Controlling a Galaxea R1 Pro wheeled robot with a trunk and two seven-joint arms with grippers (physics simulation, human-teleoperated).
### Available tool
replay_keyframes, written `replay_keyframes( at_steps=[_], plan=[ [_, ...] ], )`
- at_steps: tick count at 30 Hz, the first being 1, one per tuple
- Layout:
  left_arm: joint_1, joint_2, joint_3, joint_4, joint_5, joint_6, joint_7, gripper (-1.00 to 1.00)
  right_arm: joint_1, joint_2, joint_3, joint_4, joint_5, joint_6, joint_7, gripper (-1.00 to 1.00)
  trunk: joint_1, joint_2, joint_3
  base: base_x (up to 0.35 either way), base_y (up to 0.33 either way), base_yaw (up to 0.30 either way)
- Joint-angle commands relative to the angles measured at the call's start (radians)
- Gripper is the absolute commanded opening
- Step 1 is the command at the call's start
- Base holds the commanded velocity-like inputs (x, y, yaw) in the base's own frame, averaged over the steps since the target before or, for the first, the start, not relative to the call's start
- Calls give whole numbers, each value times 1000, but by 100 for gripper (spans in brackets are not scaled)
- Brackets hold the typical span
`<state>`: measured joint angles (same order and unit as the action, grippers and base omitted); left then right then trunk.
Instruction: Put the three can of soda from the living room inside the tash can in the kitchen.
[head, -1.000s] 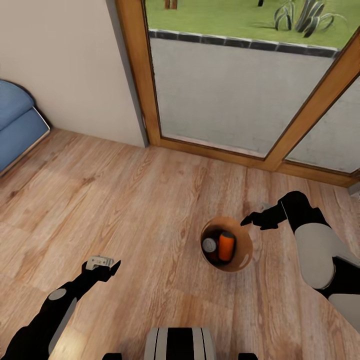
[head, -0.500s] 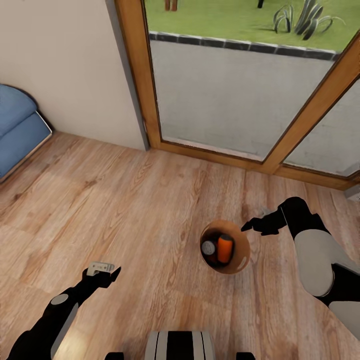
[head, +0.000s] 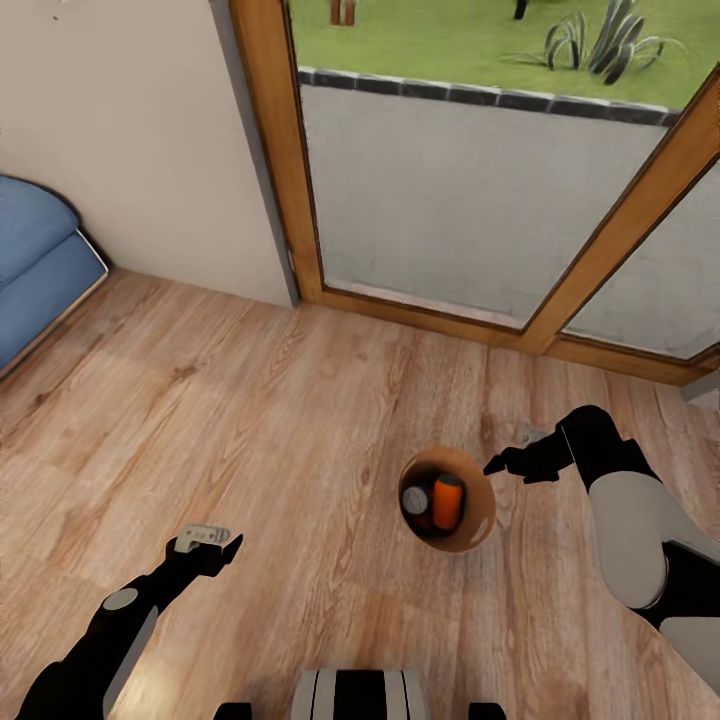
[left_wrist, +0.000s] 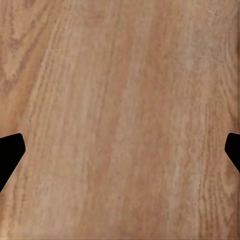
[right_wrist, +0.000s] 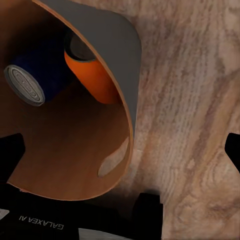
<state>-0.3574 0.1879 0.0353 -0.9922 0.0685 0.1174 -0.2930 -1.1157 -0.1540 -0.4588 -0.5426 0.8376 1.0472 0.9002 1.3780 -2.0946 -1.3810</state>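
Observation:
The trash can (head: 478, 523), a small round bin with a copper-brown inside, stands on the wood floor. Inside it lie a dark blue can with a silver top (head: 415, 498) and an orange can (head: 448, 501); whether a third can lies under them cannot be told. The right wrist view looks into the bin (right_wrist: 107, 55) at the blue can (right_wrist: 35, 80) and the orange can (right_wrist: 95, 80). My right gripper (head: 497, 464) hangs open and holds nothing, just beside the bin's rim. My left gripper (head: 222, 546) is open over bare floor, well to the left of the bin.
A wood-framed glass door (head: 290, 150) stands ahead, with a paved strip and lawn outside. A blue sofa (head: 40, 260) sits at the far left against the pale wall. Wood floor (head: 250, 400) spreads between the sofa and the bin. My base (head: 360, 695) shows at the bottom.
The whole picture has shifted a little, so the camera has moved. Both arms keep their stance and both grippers stay open; the cans rest unmoved in the bin.

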Motion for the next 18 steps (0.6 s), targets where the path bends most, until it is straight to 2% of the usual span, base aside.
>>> replay_keyframes(
  at_steps=[1,18],
  plan=[
    [0,-1,0,0,0,0,0,100,9,0,0,0,0,0,1,100,-4,7,3,0,0,0],
    [0,-9,0,32,-1,-2,0,100,130,-1,0,-38,-1,-13,1,100,-69,126,57,0,0,0]
  ],
)
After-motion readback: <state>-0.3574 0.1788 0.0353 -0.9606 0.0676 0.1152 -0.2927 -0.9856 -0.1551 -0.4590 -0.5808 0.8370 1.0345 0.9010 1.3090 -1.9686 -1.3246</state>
